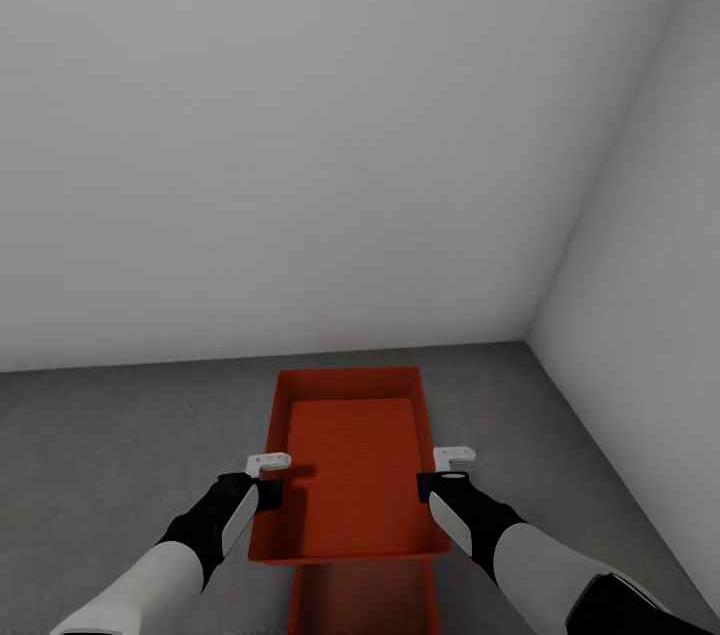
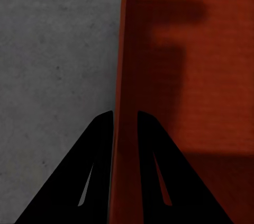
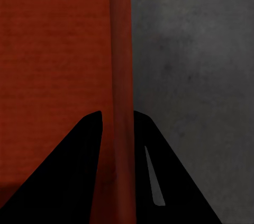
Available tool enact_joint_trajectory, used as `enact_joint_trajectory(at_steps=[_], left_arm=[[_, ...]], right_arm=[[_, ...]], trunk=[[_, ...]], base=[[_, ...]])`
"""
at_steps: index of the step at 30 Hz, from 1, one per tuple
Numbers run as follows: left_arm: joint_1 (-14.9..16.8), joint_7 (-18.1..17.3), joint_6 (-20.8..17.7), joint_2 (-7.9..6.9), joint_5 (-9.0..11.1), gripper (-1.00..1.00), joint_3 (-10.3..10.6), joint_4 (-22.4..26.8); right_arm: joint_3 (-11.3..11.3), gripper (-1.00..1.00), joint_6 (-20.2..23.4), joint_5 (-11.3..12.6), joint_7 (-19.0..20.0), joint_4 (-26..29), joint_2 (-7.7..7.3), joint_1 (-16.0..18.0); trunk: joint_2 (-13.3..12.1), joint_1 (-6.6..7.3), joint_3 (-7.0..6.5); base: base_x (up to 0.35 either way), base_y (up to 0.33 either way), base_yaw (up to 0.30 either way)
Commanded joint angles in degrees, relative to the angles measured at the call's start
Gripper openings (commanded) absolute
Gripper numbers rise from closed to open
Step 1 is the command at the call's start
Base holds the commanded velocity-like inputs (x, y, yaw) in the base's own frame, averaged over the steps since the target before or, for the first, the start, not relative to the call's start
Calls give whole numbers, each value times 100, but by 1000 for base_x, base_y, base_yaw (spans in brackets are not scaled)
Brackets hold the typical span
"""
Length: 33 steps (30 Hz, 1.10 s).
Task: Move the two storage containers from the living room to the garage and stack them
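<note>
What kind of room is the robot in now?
Probably a garage or a bare utility room: plain grey-white walls meet in a corner, the floor is dark grey concrete, and no furniture is visible.

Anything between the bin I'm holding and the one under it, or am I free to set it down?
Nothing visible stands between them. The held bin sits gripped on both side walls by the left gripper and right gripper, above the lower bin on the concrete floor, though offset toward the wall.

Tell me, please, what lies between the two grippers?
In the head view, the held storage container spans between the left gripper and right gripper.
</note>
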<state>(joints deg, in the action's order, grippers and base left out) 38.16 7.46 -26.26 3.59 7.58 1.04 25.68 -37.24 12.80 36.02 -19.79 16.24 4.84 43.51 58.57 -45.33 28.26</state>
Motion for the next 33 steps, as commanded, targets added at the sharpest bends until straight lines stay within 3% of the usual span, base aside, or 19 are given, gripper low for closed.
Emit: enact_joint_trajectory(at_steps=[1, 33], left_arm=[[-2, 71, -46, -7, -99, -100, -73, 8], [-2, 71, -46, -7, -99, -100, -60, 8]], right_arm=[[165, -100, -138, -166, -298, 19, -113, 9], [165, -100, -138, -166, -298, 19, -115, 9]], trunk=[[4, 0, 15], [4, 0, 311]], base=[[0, 0, 0], [0, 0, 0]])
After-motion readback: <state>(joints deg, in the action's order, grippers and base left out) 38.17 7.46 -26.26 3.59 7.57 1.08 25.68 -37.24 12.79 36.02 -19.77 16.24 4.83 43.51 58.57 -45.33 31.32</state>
